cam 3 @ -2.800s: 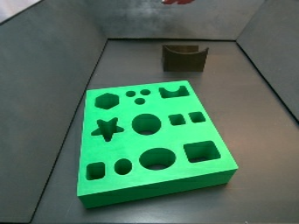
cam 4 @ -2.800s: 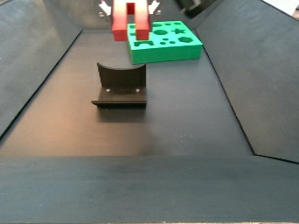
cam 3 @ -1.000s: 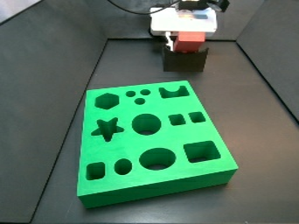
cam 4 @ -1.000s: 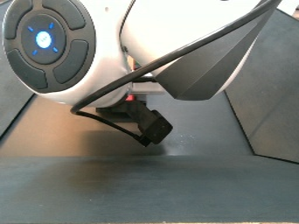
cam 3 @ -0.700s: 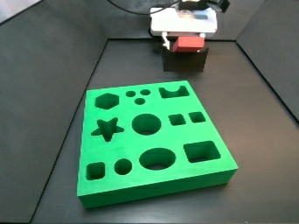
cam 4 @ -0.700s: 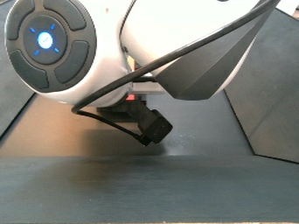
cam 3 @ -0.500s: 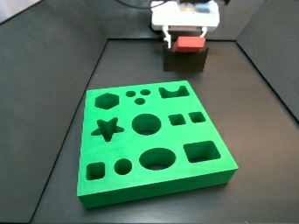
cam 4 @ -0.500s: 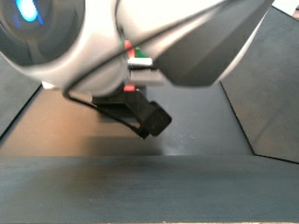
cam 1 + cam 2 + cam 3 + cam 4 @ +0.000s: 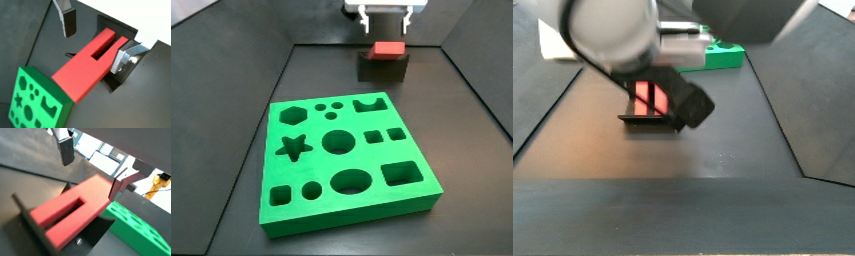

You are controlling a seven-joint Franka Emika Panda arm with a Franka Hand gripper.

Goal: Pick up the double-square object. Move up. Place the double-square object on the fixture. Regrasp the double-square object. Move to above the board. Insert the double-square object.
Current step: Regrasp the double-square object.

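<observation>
The gripper (image 9: 385,16) hung above the fixture (image 9: 381,68) with its fingers (image 9: 67,21) spread wide, holding and touching nothing. The red block (image 9: 90,62) lay on the fixture, at 12 o'clock from the green board (image 9: 345,160) in a side view.

light: even, soft shadows | glare: bright window in a wrist view | blur: arm near lens, side view

No text, label or number can be read anywhere.
</observation>
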